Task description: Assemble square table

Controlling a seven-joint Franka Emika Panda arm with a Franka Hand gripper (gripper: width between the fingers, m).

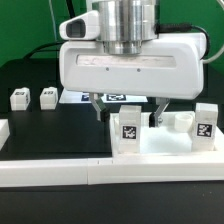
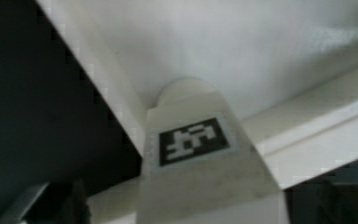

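Note:
The white square table top (image 1: 165,148) lies at the front on the exterior view's right. Two white tagged legs stand upright on it, one (image 1: 130,124) under my gripper and one (image 1: 205,122) at the far right. My gripper (image 1: 128,112) is open, with a finger on each side of the nearer leg and a gap to it on both sides. In the wrist view that leg (image 2: 197,150) runs between the dark fingers (image 2: 48,203) of my gripper (image 2: 194,212), with the top's rim (image 2: 291,70) behind it. Two loose legs (image 1: 18,98) (image 1: 47,96) lie at the left.
The marker board (image 1: 116,97) lies on the black table behind my gripper. A long white border rail (image 1: 60,172) runs along the front edge, and another white rail piece (image 1: 4,130) shows at the left edge.

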